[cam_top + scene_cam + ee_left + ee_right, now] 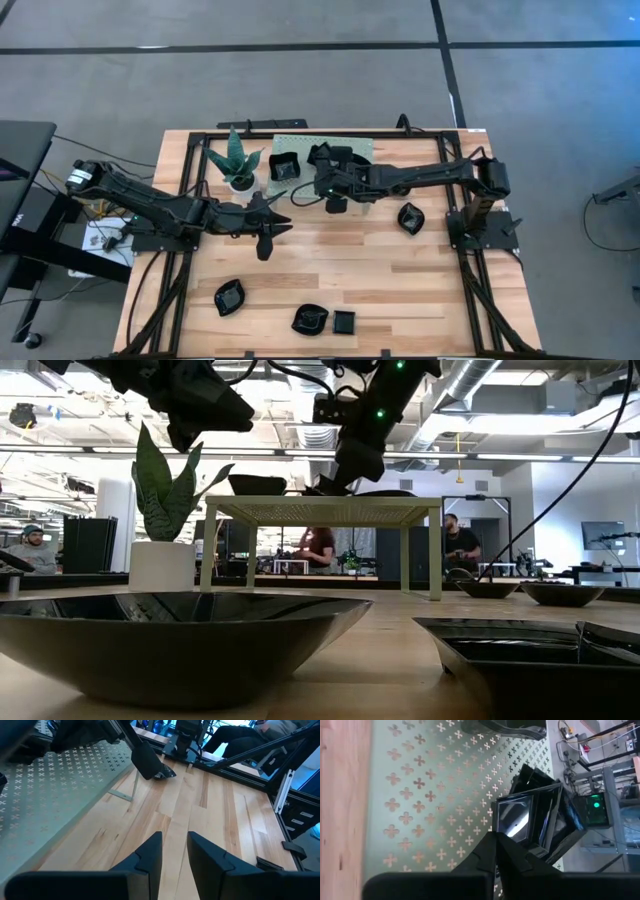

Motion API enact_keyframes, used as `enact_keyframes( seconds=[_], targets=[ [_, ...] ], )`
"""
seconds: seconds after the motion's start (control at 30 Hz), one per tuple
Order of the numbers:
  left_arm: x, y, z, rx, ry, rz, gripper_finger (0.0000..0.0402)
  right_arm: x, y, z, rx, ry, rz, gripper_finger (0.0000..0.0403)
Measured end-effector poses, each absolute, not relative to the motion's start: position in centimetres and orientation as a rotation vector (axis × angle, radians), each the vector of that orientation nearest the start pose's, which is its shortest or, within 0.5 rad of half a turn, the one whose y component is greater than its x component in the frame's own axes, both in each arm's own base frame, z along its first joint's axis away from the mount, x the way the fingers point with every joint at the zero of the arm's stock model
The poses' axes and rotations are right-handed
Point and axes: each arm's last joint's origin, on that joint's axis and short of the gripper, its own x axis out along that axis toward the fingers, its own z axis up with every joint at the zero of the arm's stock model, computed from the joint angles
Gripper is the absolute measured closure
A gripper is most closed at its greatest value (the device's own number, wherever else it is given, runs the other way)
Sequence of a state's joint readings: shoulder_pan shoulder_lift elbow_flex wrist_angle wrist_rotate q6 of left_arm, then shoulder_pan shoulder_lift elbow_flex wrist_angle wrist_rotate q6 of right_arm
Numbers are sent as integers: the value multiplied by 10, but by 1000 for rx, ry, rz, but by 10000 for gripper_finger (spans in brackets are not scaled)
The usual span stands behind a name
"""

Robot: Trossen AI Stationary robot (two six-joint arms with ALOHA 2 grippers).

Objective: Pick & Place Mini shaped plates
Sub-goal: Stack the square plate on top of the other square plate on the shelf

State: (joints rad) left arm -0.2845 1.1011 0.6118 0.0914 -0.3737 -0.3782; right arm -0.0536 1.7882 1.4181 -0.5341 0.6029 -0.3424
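Note:
Small glossy black plates are scattered about. One square plate (285, 167) sits on the pale green perforated stand (362, 148), and another square plate (517, 820) lies on the stand under my right gripper (494, 836), which is shut at its rim. Beside that plate are more black dishes (557, 827), nested and tilted. Other plates rest on the table: two at the right (410, 217) and three near the front edge (229, 297), (310, 320), (344, 322). My left gripper (175, 840) hovers open and empty over bare wood in front of the stand (60, 780). My right gripper pinches the square plate by a corner of its rim (496, 827), only at the fingertips (489, 845), reaching over the stand from the table's right side. The plate is tilted against the neighbouring dishes.
A small potted green plant (238, 165) stands at the stand's left end, close to my left arm. Black frame rails (190, 170) run along the table's sides. Bare wood lies between the stand and the front plates. People sit in the room behind (318, 550).

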Motion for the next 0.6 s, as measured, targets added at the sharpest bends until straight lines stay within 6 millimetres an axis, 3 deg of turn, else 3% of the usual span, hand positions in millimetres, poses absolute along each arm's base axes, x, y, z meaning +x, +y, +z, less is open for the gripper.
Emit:
enact_keyframes(
  seconds=[0.27,0.6],
  targets=[
    [226,-55,241,-247,348,156,309,382,-37,258,-556,984,-458,391],
    [226,-55,240,-247,348,157,309,389,-35,295,-537,907,-472,395]
  ],
)
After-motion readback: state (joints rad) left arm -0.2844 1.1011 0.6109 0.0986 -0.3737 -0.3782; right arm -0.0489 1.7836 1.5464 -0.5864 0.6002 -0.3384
